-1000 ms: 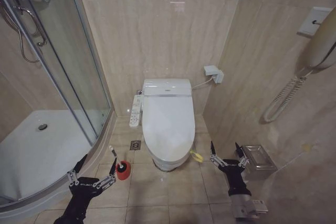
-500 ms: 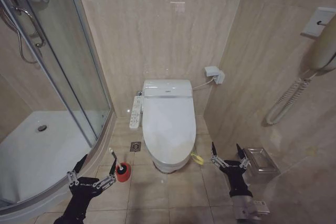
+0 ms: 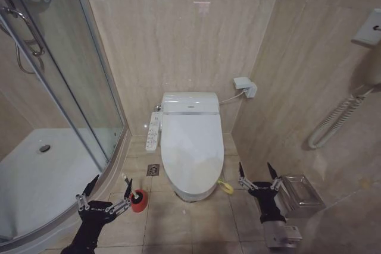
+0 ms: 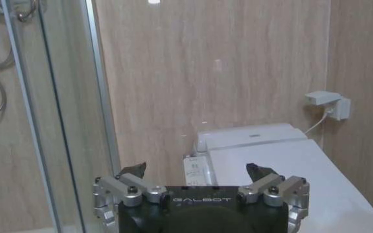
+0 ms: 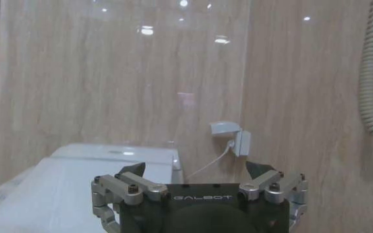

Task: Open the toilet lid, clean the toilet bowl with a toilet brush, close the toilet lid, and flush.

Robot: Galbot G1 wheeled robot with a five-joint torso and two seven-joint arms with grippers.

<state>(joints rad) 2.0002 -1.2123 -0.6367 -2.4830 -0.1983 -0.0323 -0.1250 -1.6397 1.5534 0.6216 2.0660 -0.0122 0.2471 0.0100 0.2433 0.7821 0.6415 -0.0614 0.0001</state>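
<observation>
The toilet lid (image 3: 191, 144) is glossy white and lies shut over the toilet bowl (image 3: 190, 191), with a yellow-green band (image 3: 225, 187) on the floor at its front right. A long white button panel (image 3: 154, 132) runs along the toilet's left side. The toilet brush (image 3: 127, 183) stands in a red holder cup (image 3: 139, 201) on the floor, left of the bowl. My left gripper (image 3: 109, 187) hangs open just left of the cup, holding nothing. My right gripper (image 3: 256, 173) hangs open right of the bowl, empty. The lid (image 4: 303, 170) also shows beyond my left gripper (image 4: 198, 170), and the lid (image 5: 76, 179) beyond my right gripper (image 5: 196, 169).
A curved glass shower enclosure (image 3: 71, 87) with a white tray (image 3: 36, 176) fills the left. A metal toilet paper holder is mounted on the right wall. A white wall socket box (image 3: 244, 85) with a cable sits behind the toilet. A coiled cord (image 3: 336, 120) hangs on the right wall.
The whole picture has shifted slightly, so the camera has moved a little closer and to the right. Both grippers hold the same open pose.
</observation>
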